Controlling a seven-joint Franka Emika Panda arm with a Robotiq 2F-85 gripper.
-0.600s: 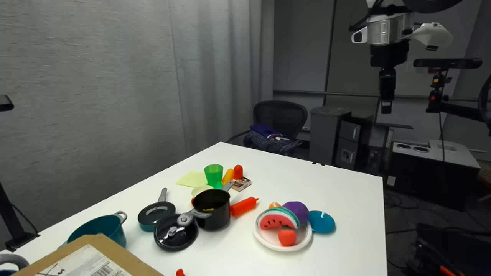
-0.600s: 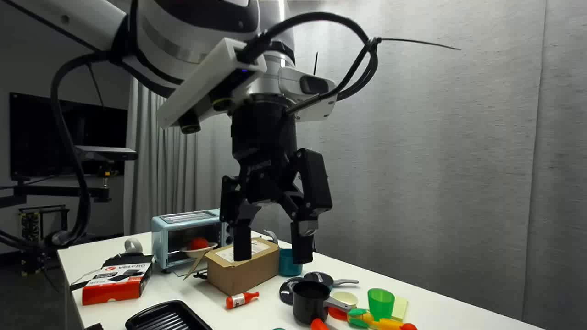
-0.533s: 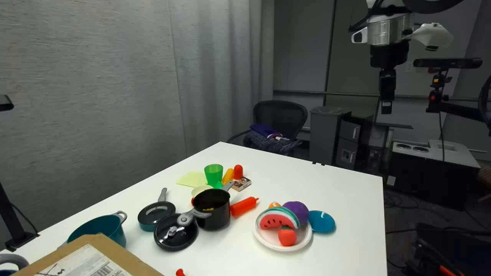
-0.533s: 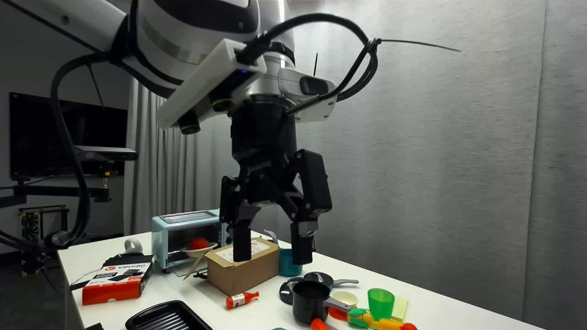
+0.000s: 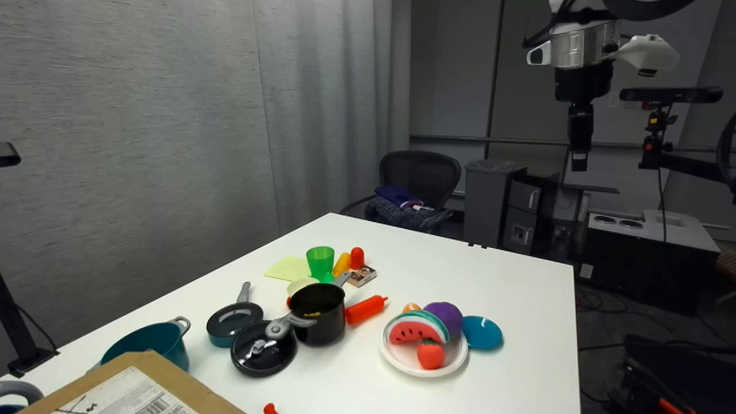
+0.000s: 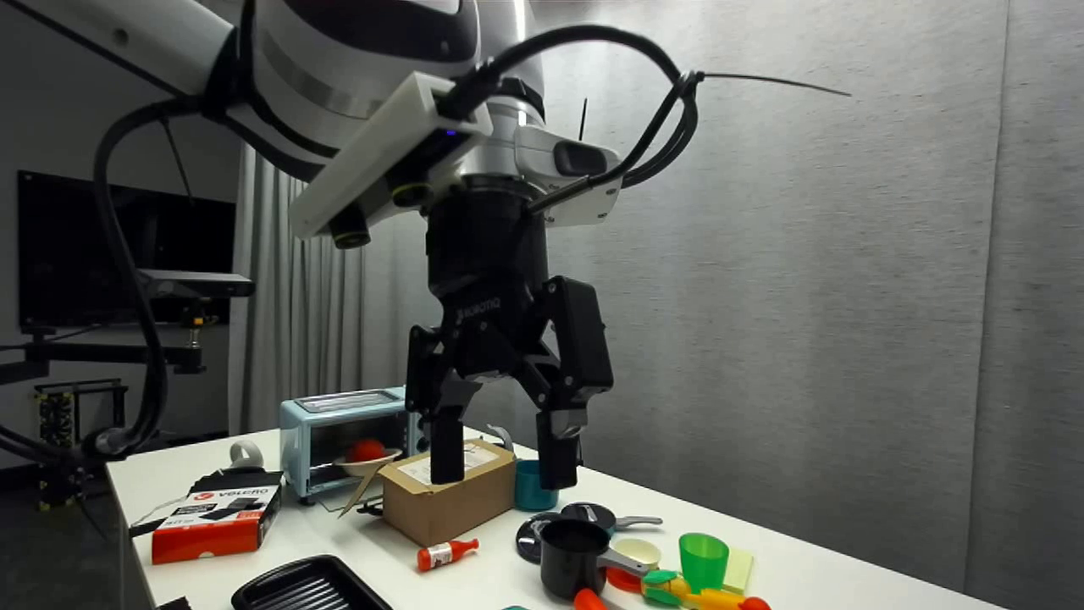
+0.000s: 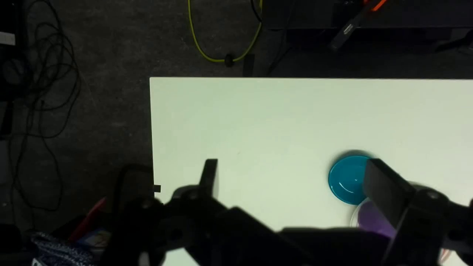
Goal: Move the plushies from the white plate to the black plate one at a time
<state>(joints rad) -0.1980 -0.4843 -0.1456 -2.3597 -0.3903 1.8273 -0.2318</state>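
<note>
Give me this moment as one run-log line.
gripper: open, empty, hangs high | white plate: holds purple plushie, red plushie, watermelon slice | black tray, likely target: cropped, no plushie on visible part

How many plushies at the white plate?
4 visible in an exterior view: watermelon slice, red-orange one in front, purple one behind, orange one behind too, mostly hidden. Others could be hidden.

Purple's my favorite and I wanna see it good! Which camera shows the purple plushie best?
An exterior view: most of the purple plushie shows there, with the watermelon slice covering a bit of its lower side. The wrist view shows just a piece, partly blocked by a gripper finger. Only those two views show it.
</note>
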